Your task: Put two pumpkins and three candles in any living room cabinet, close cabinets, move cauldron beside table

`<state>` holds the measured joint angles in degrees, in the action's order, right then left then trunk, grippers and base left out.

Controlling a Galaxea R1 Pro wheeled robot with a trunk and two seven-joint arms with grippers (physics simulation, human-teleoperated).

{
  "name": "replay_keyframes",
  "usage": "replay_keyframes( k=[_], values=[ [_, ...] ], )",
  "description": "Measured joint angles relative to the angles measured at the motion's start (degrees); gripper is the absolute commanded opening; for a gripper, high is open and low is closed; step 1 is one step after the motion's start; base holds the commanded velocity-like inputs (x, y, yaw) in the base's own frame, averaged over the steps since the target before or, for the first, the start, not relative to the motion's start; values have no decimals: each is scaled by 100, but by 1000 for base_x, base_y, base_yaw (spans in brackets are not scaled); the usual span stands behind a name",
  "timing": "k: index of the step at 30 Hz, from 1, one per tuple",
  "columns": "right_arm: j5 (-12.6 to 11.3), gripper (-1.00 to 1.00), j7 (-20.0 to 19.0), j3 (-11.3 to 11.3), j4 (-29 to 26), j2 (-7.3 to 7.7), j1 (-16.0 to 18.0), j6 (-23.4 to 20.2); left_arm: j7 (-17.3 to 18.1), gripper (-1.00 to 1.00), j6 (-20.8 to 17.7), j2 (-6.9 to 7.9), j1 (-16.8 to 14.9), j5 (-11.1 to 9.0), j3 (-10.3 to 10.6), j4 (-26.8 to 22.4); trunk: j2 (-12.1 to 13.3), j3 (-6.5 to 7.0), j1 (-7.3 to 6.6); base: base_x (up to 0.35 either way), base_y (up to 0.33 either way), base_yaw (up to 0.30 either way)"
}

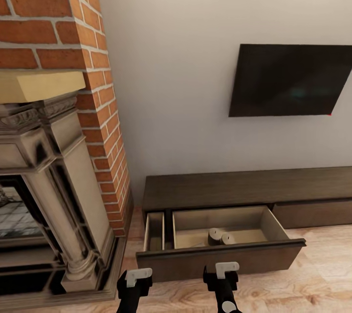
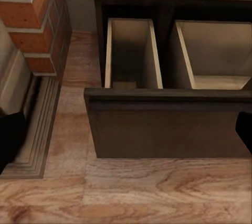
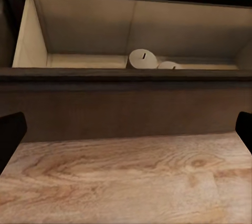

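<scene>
Both claws — left claw (image 1: 134, 280), right claw (image 1: 221, 274) — hang spread and empty before the cabinet (image 1: 244, 188). Its open drawer (image 1: 220, 254) holds two candles (image 1: 214, 236) side by side.

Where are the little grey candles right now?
Two stout grey-brown candles stand side by side in the wide compartment of the dark-brown wood cabinet's open drawer, right of the brick fireplace, below the TV.

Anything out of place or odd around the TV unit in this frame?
The cabinet has its left drawer pulled fully open over the floor, with two candles standing upright inside, side by side. Nothing looks spilled, tipped or damaged; the open drawer is all that stands out.
</scene>
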<state>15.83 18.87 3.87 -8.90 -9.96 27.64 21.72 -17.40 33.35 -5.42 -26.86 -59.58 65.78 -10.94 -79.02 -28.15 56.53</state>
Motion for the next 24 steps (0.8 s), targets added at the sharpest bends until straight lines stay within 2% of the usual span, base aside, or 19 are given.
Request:
replay_keyframes(
  k=[24],
  values=[
    [-55, 100, -70, 25, 5, 0, 0, 25, 0, 100, 29, -19, 1, 6, 0, 0, -963, -431, 527, 0, 0, 0]
  ],
)
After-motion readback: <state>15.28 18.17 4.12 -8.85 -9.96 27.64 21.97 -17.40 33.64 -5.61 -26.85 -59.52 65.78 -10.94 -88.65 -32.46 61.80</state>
